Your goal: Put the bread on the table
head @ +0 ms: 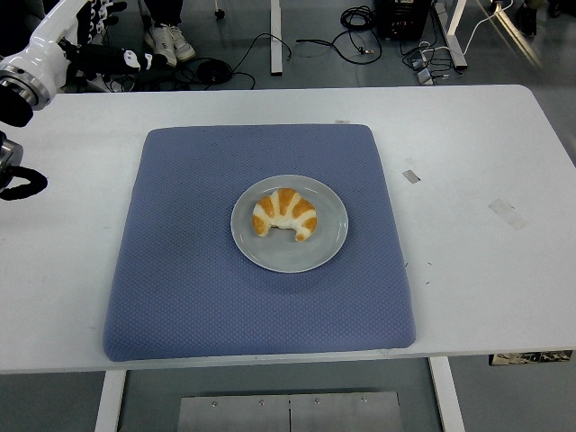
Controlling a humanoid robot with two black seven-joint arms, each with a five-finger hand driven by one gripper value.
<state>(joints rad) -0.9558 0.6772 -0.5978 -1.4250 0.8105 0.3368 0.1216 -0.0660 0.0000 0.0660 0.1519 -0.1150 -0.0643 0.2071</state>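
Note:
The bread is a croissant (pixel 284 214) with orange and white stripes, lying curved on a round grey plate (pixel 326 243). The plate sits in the middle of a blue quilted mat (pixel 180 270) on the white table (pixel 486 270). My left arm (pixel 34 65) enters at the upper left edge, its white forearm over the table's far left corner, and a black part of the left hand (pixel 16 178) shows beyond the table's far edge. It is far from the croissant and touches nothing. The right arm is out of view.
Two small tape marks (pixel 411 175) lie on the bare table right of the mat. Beyond the far edge are floor cables (pixel 270 40), table legs and a person's white shoes (pixel 169 42).

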